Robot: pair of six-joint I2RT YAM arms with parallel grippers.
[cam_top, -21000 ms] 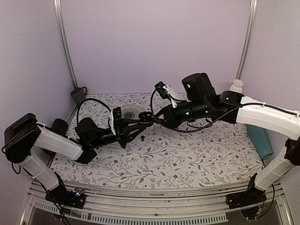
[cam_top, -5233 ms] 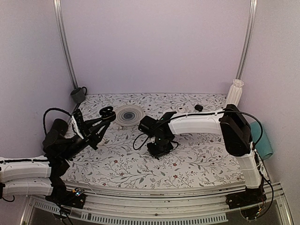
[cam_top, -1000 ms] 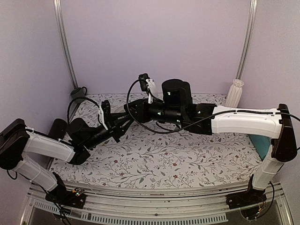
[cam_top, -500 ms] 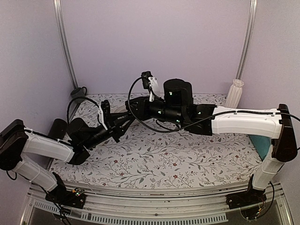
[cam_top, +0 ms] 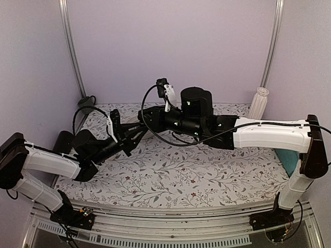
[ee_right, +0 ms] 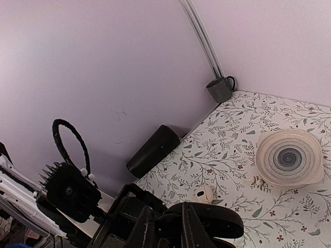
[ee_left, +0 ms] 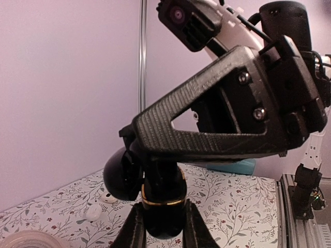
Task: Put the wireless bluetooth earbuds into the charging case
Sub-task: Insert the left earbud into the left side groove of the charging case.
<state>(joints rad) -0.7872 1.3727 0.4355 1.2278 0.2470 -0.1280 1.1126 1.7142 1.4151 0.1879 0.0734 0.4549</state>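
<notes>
Tally: there were 2 robot arms, left arm (cam_top: 51, 163) & right arm (cam_top: 269, 133). 1 blk charging case (ee_left: 163, 212). 1 grey mug (ee_right: 221, 89). 1 round plate (ee_right: 289, 157) w/ spiral pattern. 1 blk cylinder (ee_right: 153, 150). 1 teal cylinder (cam_top: 288, 161). 1 white vase (cam_top: 260, 101). 2 small white cases (ee_right: 202, 195) (ee_right: 256, 180).

Both arms reached inward, tips meeting. The left gripper (ee_left: 163, 227) was clamped; the right gripper (ee_right: 166, 230) pinched nearly closed.

Grey mug (ee_right: 220, 89) stands upright in a corner of the surface (ee_right: 232, 135). Black cylinder (ee_right: 152, 150) lies along the wall. Spiral-patterned dish (ee_right: 289, 157) sits apart.
</notes>
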